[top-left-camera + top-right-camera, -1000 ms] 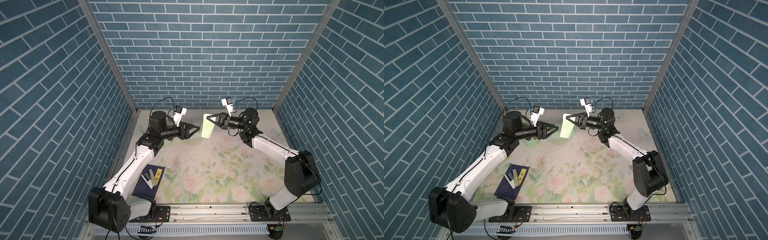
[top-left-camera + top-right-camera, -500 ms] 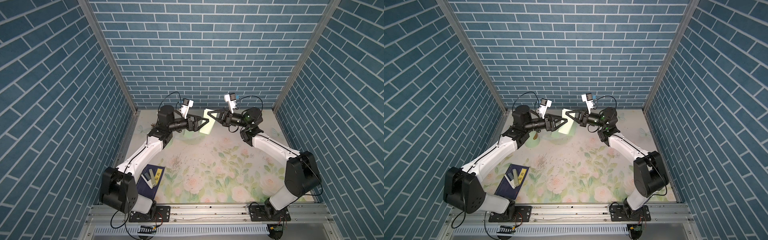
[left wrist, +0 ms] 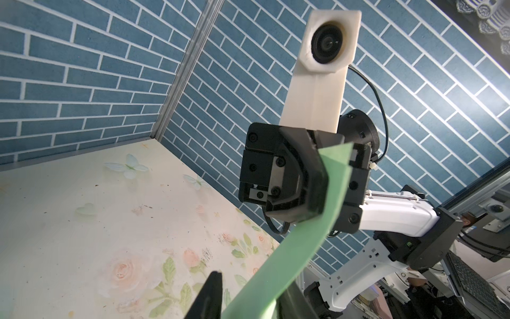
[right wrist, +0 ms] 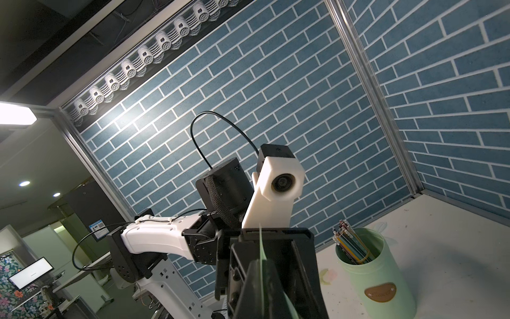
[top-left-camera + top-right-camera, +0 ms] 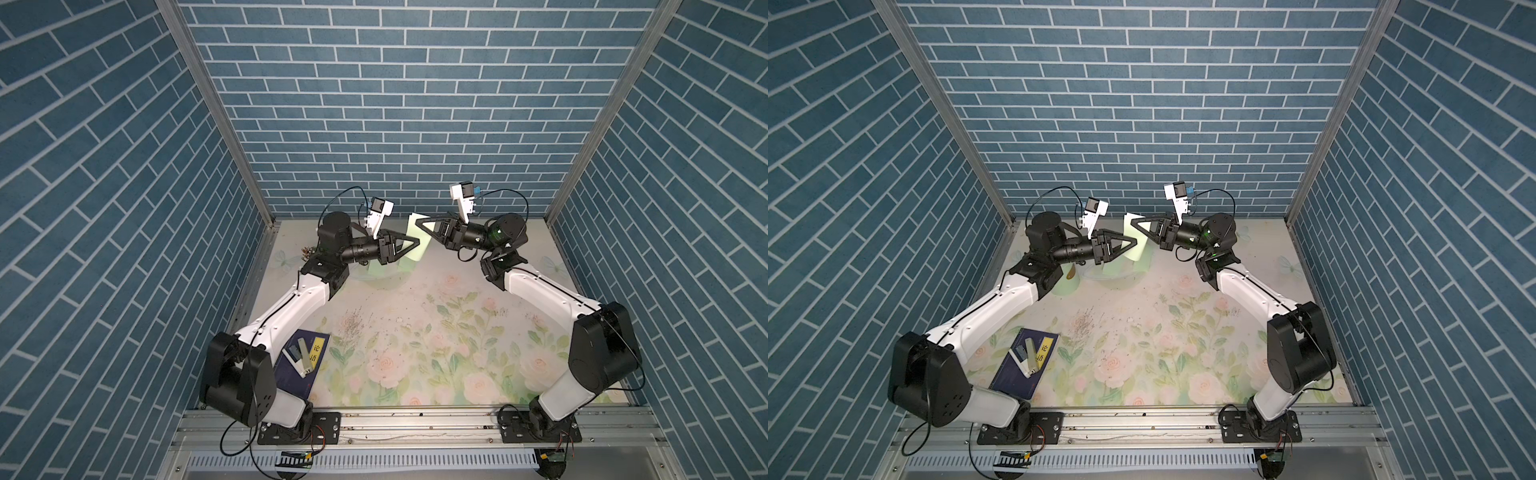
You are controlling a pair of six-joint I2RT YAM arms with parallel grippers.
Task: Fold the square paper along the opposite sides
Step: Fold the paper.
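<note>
Paper [image 5: 417, 239], a pale green square sheet, hangs in the air above the far edge of the tabletop [image 5: 415, 332], between the two arms. The right claw [image 5: 419, 222] is closed tight on its upper edge. The left claw [image 5: 420, 240] reaches it from the opposite side; in the left wrist view the sheet [image 3: 298, 240] runs past one black finger [image 3: 209, 298], but whether the jaws already press on it I cannot tell. The sheet looks very light, thin and soft: it bends in a curve under its own weight, so I judge it will crease or slip easily and should be held close to the edge or a corner, with a gentle pull to keep it flat. In the right wrist view the paper [image 4: 262, 248] shows only as a thin line, edge-on. The lower part of the sheet is partly hidden behind the left claw in both top views. A green pencil cup [image 4: 375, 273] stands near the far left corner of the tabletop.
</note>
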